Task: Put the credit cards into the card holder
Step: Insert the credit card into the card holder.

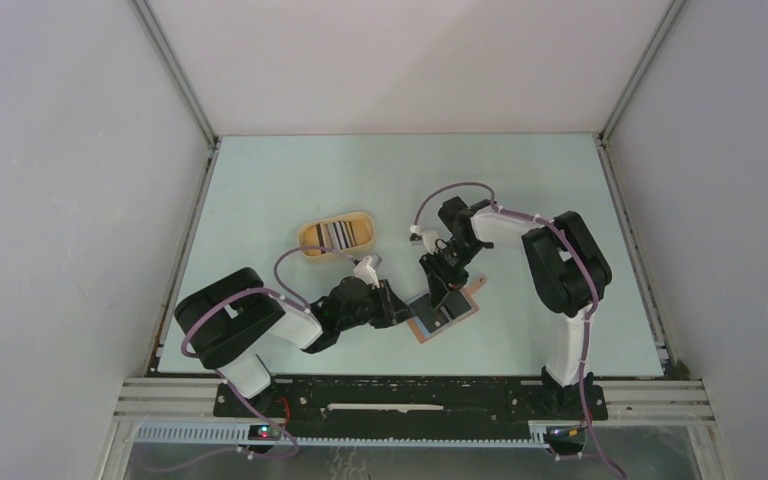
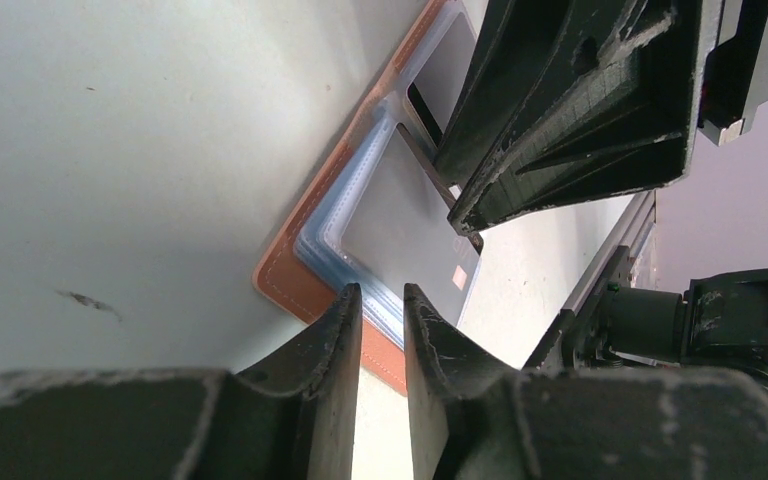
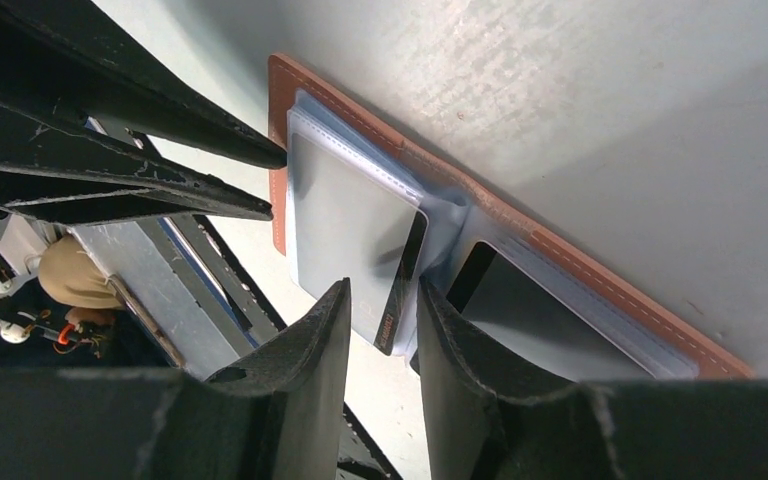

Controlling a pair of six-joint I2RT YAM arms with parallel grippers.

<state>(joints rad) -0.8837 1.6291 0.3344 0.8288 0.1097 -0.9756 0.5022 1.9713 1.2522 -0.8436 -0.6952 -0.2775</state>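
White-and-black arms [image 1: 570,345], purple cables [image 1: 452,186]

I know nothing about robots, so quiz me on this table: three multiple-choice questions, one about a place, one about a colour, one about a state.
1. Where is the tray relative to the holder?
A) farther back on the table, to the left
B) nearer the front, to the right
C) underneath it

2. What colour is the holder's border?
A) green
B) reddish-brown
C) white

3. How does the holder lie?
A) snapped shut
B) standing on edge
C) open and flat

Answers:
1 A: the top view shows the tray beyond it and to the left.
2 B: both wrist views show that border.
3 C: its clear sleeves face up on the table.
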